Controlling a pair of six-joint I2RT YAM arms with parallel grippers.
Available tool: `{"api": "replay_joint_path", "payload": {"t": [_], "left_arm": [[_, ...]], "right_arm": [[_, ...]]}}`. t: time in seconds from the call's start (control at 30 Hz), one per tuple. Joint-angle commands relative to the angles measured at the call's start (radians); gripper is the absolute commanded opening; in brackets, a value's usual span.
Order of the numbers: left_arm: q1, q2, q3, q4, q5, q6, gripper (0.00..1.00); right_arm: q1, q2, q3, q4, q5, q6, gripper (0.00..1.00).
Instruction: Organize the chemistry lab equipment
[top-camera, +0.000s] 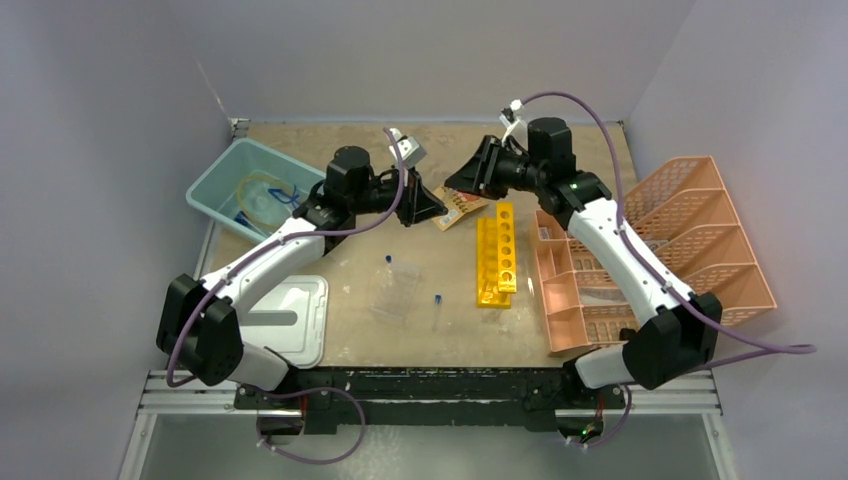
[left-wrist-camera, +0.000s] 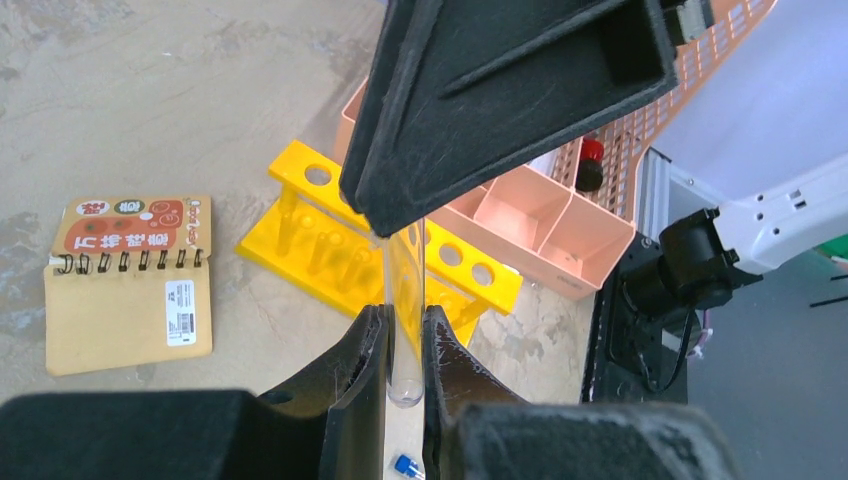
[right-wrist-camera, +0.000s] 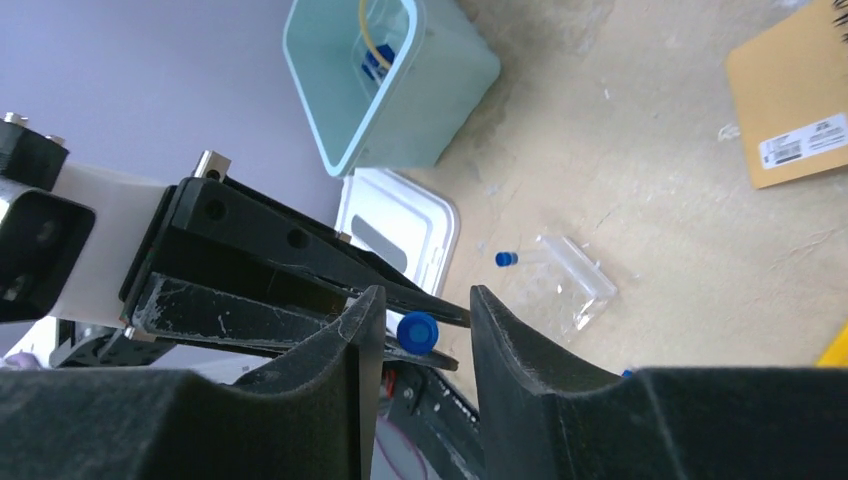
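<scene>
Left fingers (left-wrist-camera: 352, 378) pinch tube (left-wrist-camera: 405, 345); outstretched right fingers (right-wrist-camera: 335, 385) straddle its cap (right-wrist-camera: 417, 331).

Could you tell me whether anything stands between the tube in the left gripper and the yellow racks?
Yes: the right gripper, open, straddles the blue cap of the tube that the left gripper grips. It would likely need to back away. Nothing else visible blocks the way to the yellow racks.
</scene>
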Motion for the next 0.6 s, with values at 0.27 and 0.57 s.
{"api": "replay_joint_path", "payload": {"t": [0.27,0.57], "left_arm": [[-0.005,-0.05,0.004,-0.004,0.031,0.078,0.0],[0.011,-0.093,0.024,-0.128,-0.175,0.021,0.53]], "right_arm": [[-0.003,0.012,0.029,-0.03,-0.17,-0.042,0.16],[-0.003,0.002,0.05,-0.045,0.085,-0.244,0.1]]}}
